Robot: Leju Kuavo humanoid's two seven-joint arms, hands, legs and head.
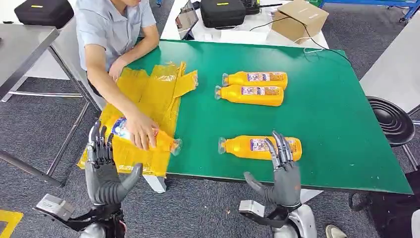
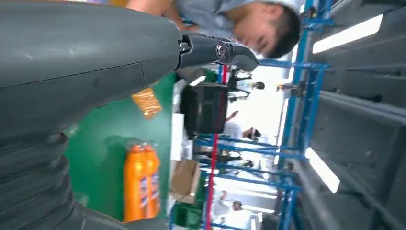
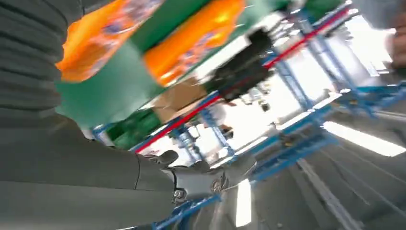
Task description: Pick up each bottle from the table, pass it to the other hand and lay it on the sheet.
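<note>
Head view: near bottle (image 1: pixel 260 147) lies on green worktop (image 1: pixel 337 114), right hand (image 1: pixel 281 171) beside it, fingers apart, upright, empty; left hand (image 1: pixel 103 168) likewise by yellow sheet (image 1: pixel 148 91); wrap the barrel mid-length | Left wrist view: paired bottles (image 2: pixel 141 182) lie flat | Right wrist view: blurred.

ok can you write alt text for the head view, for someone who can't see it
Two open robot hands, left and right, are raised at the near edge of a green table with three orange bottles on it. A seated person's hand rests on a fourth bottle lying on a yellow sheet.
</note>
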